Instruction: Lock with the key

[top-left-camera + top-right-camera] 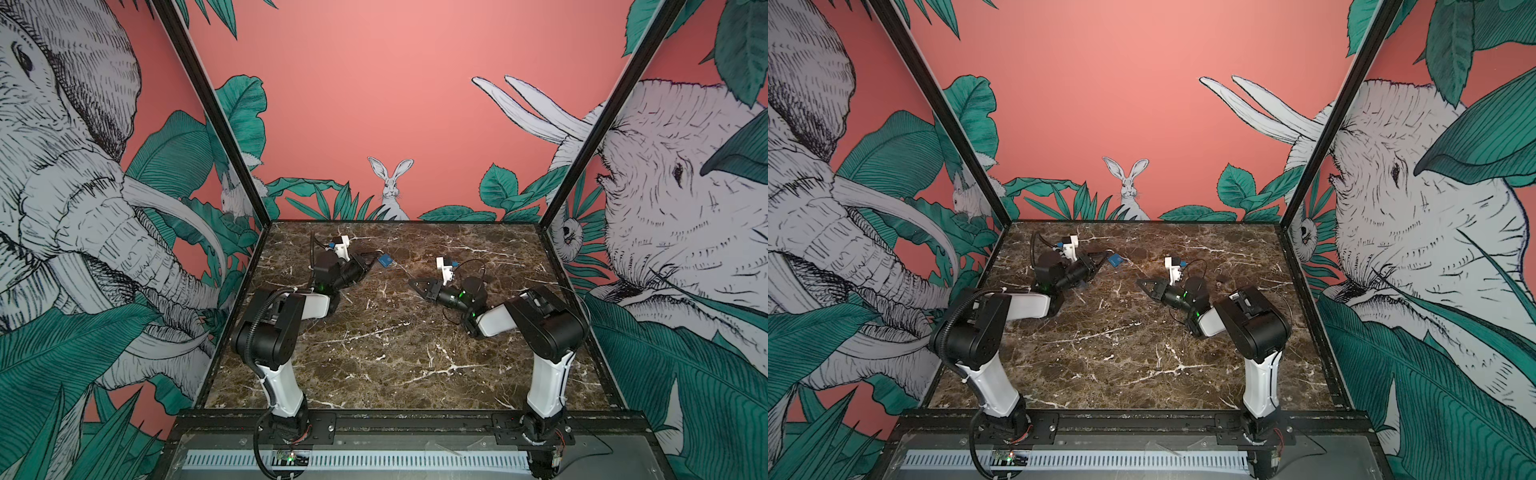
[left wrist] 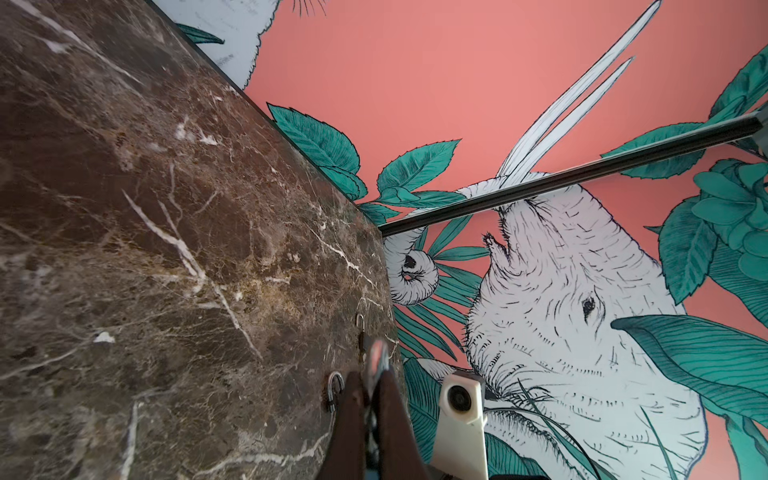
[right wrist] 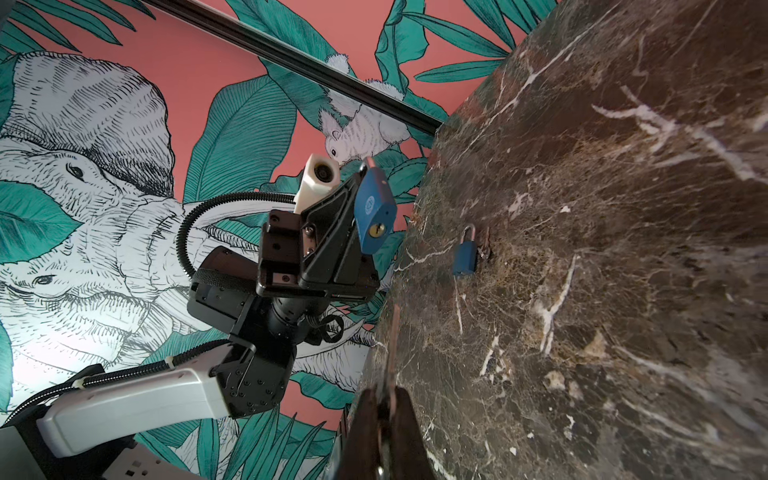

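Left fingers (image 3: 332, 208) clenched on the top end of the blue padlock (image 1: 385, 260), held above the marble surface (image 1: 374, 353) just left of centre, keyway facing right. Right fingers (image 1: 422, 288), near centre, clenched on the key (image 3: 392, 332), well apart from the padlock.

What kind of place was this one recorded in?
Probably an enclosed robot test booth: a marble-look tabletop walled by jungle-mural panels in a black frame, with two arms bolted to its front rail.
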{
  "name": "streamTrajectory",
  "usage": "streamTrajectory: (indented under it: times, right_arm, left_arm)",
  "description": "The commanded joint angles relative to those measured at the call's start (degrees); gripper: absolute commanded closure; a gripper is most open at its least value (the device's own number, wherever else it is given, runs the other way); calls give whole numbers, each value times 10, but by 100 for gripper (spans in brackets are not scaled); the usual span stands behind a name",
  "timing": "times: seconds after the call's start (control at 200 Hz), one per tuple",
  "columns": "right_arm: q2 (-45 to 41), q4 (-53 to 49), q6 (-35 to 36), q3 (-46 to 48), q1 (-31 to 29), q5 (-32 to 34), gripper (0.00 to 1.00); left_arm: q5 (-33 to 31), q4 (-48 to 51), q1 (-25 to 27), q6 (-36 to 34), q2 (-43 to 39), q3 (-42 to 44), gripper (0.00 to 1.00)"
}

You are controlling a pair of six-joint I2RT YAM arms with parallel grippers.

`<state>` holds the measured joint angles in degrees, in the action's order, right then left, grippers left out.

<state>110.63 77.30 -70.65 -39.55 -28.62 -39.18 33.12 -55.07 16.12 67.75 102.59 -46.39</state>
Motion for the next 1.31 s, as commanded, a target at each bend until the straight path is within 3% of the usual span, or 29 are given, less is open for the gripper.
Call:
streamTrajectory:
  times: [0.0, 0.185, 0.36, 0.52, 0.905, 1.3]
  right_arm:
    - [-35, 34, 7, 11, 9, -6, 100]
    - [-82, 4, 17, 41, 31, -46, 100]
    - [-120, -59, 55, 65, 38, -75, 100]
    - [-140, -121, 97, 75, 39, -66, 100]
    - [-206, -326, 198, 64, 39, -6, 100]
    - [-193, -313, 184, 45, 39, -21, 100]
  left_arm:
    - [40, 21, -2, -20, -12, -33, 100]
    - [98, 218, -20, -117, 0, -103, 100]
    - [146, 332, -51, -178, 50, -178, 100]
    - [127, 465, -58, -247, 94, -254, 100]
    - [98, 568, -58, -280, 179, -348, 100]
    - [94, 625, -59, -323, 226, -394, 100]
